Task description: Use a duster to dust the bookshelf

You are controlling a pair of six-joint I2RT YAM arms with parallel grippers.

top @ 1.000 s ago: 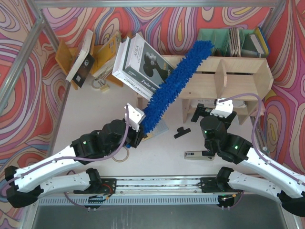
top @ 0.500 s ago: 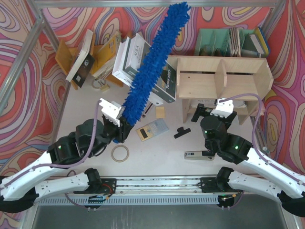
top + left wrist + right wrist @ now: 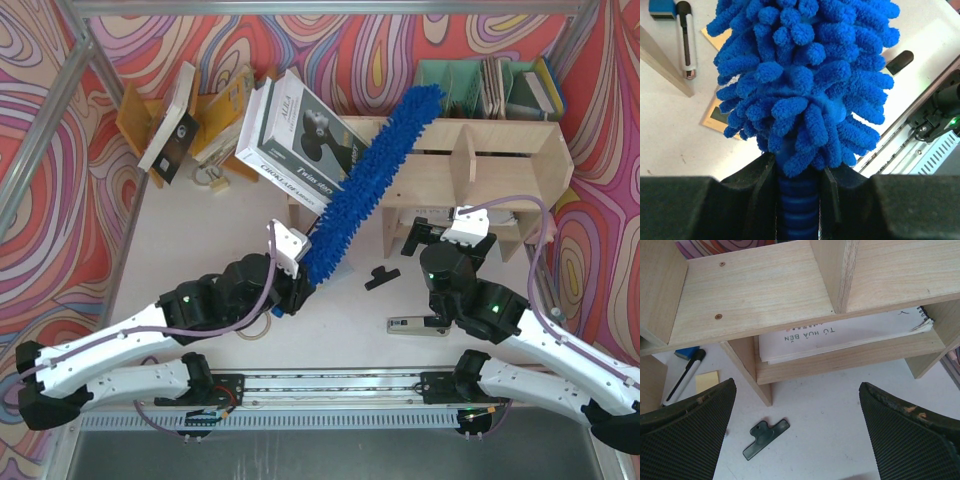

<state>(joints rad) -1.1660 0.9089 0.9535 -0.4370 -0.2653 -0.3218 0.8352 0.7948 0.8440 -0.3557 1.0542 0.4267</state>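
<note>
Swirled red walls are framing the white table (image 3: 180,230), where the left gripper (image 3: 300,290) is angling the duster (image 3: 375,170) across the bookshelf (image 3: 500,165) at its left end. Close up, its jaws are clamping the ribbed handle (image 3: 797,210) — the sweep is calling for flat, light pressure. Opposite, the right gripper (image 3: 796,390) is gaping wide, holding nothing.
</note>
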